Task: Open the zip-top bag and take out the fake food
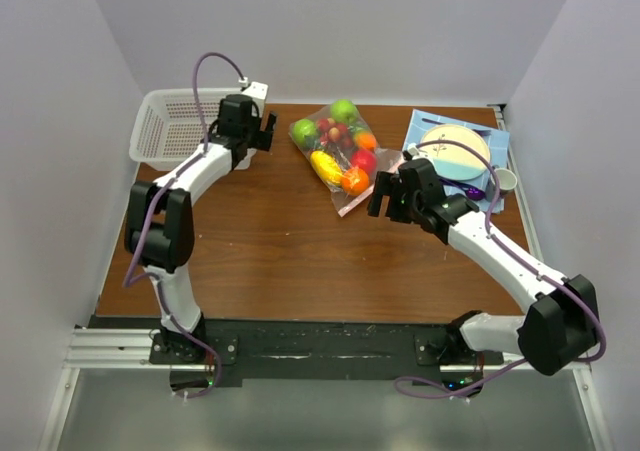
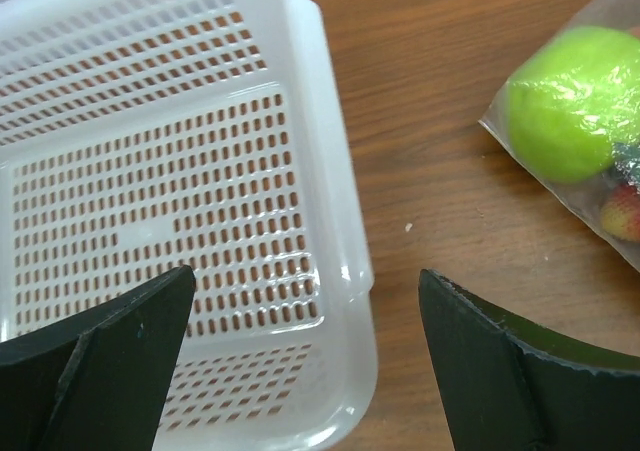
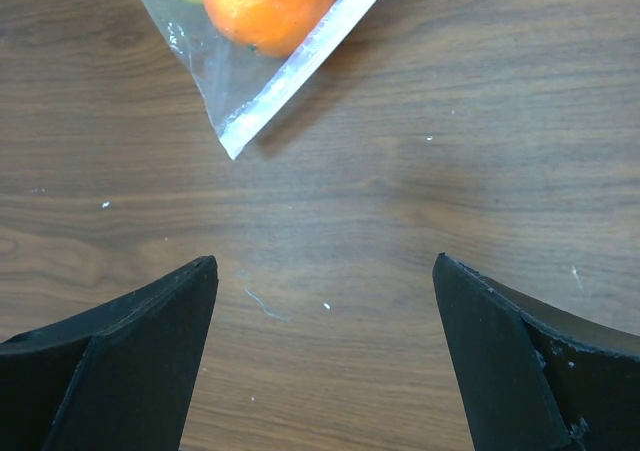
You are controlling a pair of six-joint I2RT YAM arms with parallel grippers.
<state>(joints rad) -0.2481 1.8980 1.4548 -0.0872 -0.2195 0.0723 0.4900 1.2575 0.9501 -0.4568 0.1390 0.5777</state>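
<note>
Your R gripper (image 3: 325,271): fingers spread wide, gripping nothing, over bare bench (image 1: 270,261) wood. The zip-top bag (image 1: 335,156) lies just ahead of the tips, its pink-strip corner nearest, not touching. An orange (image 3: 265,6) sits inside by that corner. The R arm comes from the near-right base, elbow out by the right edge, forearm angled left twd bench centre.

Your L gripper (image 2: 305,301): fingers also wide apart, holding nothing, tips above the right rim of the white basket (image 2: 150,171) in the far-left corner. The bag is off to its right, apart, green apple (image 2: 565,101) end closest. L arm elbow is bent out by the left edge, forearm reaching twd the far edge.

The bag lies flat at far-centre, fake food (image 1: 340,141) all inside. Can't tell if the zip is sealed. Plate (image 1: 455,151) sits by the far-right corner.
</note>
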